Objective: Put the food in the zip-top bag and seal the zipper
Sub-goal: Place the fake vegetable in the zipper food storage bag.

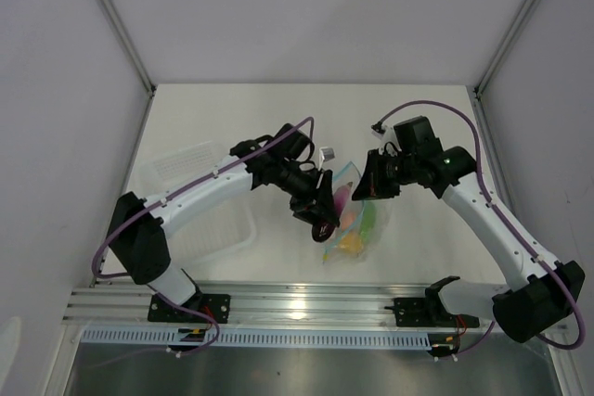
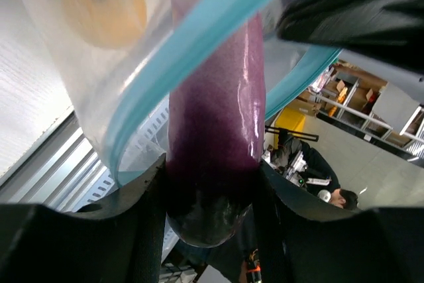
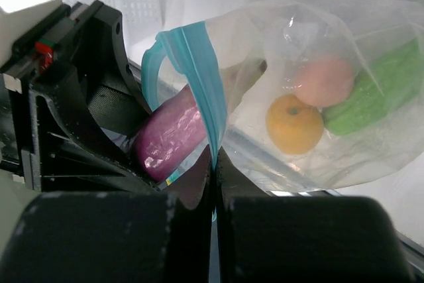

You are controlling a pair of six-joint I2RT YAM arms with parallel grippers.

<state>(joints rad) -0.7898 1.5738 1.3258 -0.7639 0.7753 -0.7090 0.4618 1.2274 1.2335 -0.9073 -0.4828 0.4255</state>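
purple veg (image 2: 215,117) in l tool (image 2: 211,207) at bag (image 3: 344,38)

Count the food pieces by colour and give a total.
purple piece: 1
pink piece: 1
orange piece: 1
green piece: 1
Total: 4, three of them fully inside the bag

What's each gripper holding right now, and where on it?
Left gripper: purple toy eggplant, by its outer end. Right gripper: zip-top bag, pinched at the blue zipper.
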